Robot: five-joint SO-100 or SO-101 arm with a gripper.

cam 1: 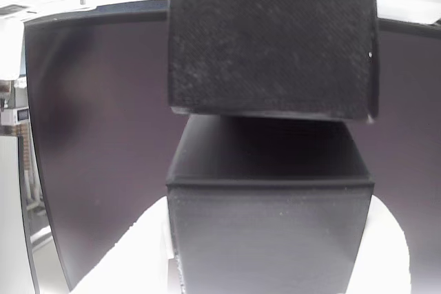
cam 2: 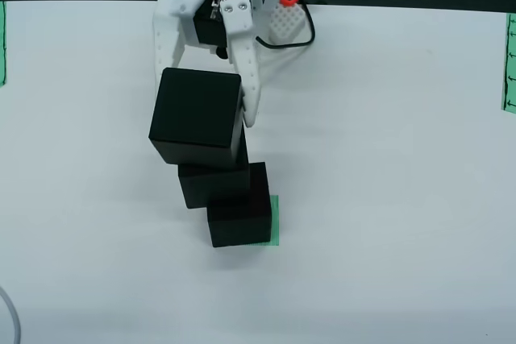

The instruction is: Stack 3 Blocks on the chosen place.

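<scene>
From above, three black blocks form a stack on the chosen place (cam 2: 275,220), whose green-striped patch shows at the bottom block's right edge. The bottom block (cam 2: 239,217) rests on the patch and the middle block (cam 2: 214,178) sits on it. My white gripper (cam 2: 205,106) reaches in from the top edge and is shut on the top block (cam 2: 196,117), one finger on each side. In the close side view, which is upside down, the top block (cam 1: 272,39) is the lower one, and much of its underside shows, facing the block below (cam 1: 269,232). I cannot tell if they touch.
Green striped bands lie at the left edge (cam 2: 2,42) and right edge (cam 2: 509,62) of the white table (cam 2: 387,199). A black cable (cam 2: 300,34) trails by the arm's base. A large glossy monitor screen (cam 1: 96,142) fills the background of the side view.
</scene>
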